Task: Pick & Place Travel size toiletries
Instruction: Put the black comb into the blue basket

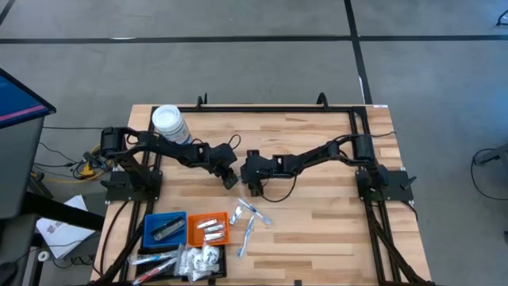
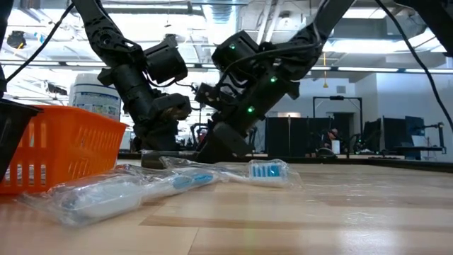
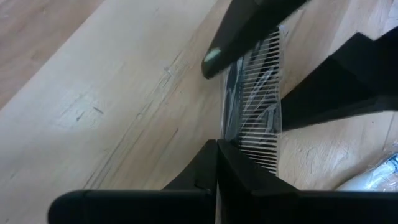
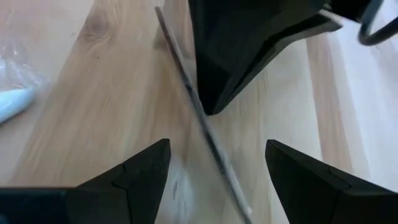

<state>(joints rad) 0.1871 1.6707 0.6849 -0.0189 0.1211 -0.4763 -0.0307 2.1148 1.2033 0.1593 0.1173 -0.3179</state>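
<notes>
**Two grippers meet over a wrapped comb**

While the left gripper (image 3: 217,149) pinches a wrapped comb (image 3: 255,93) at mid-table, jaws shut on it, the right gripper (image 4: 214,165) straddles it partly open, probably for a handover. The orange tray (image 1: 208,229) holds small packets; wrapped toothbrushes (image 1: 250,218) lie just beside it.
</notes>
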